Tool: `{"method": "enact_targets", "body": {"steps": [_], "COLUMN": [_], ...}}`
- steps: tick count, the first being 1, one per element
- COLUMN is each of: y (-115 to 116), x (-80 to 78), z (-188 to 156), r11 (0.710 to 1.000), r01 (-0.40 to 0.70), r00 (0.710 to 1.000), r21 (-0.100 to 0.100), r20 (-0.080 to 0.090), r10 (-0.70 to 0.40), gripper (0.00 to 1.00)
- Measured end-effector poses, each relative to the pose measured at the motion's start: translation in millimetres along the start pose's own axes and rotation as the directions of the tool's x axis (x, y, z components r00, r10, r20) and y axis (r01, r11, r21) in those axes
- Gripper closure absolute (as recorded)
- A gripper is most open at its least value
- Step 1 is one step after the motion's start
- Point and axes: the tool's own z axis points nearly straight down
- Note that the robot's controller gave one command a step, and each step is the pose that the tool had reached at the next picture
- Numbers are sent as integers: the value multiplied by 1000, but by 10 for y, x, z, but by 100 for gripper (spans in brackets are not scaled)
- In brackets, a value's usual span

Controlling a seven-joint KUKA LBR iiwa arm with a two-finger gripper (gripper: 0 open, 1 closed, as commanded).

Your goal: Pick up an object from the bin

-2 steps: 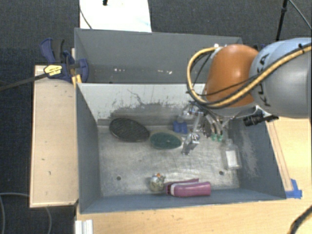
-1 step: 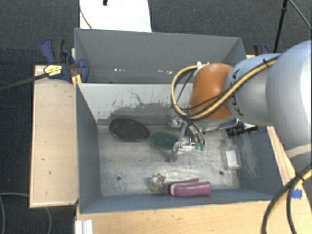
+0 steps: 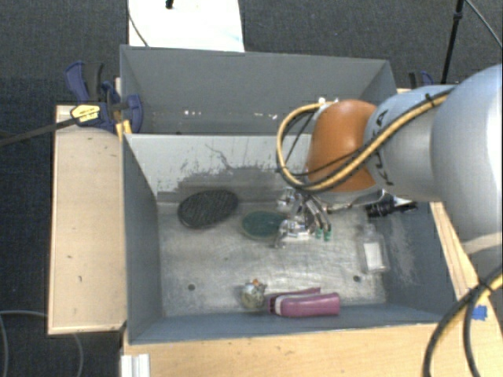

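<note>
The gripper (image 3: pixel 302 225) is partly masked by the orange wrist cover (image 3: pixel 342 144); whether it is open or closed cannot be told. It is seen just beside a flat teal oval disc (image 3: pixel 260 225) at the middle of the grey metal bin (image 3: pixel 145 238). Also contained are 1 dark ribbed oval pad (image 3: pixel 207 208) and 1 magenta plastic tube (image 3: pixel 308 304).

Left front floor: bare, open from above.
Centre floor: bare strip between teal disc (image 3: pixel 262 225) and purple bar (image 3: pixel 306 304).
Back left: dark oval pad (image 3: pixel 207 208) near back wall.
Front wall: purple bar, small shiny ball (image 3: pixel 253 293) close along it.
Right: arm (image 3: pixel 440 148) overhangs; gripper (image 3: pixel 297 225) just beside teal disc; clear block (image 3: pixel 372 255) on floor.
</note>
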Motion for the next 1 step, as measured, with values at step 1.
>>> {"method": "enact_targets", "body": {"steps": [1], "y": [-300], "x": [399], "z": [-2200], "r11": [945], "r01": [328], "r00": [945], "r21": [1], "r20": [-5], "r10": [-328], "gripper": [100]}}
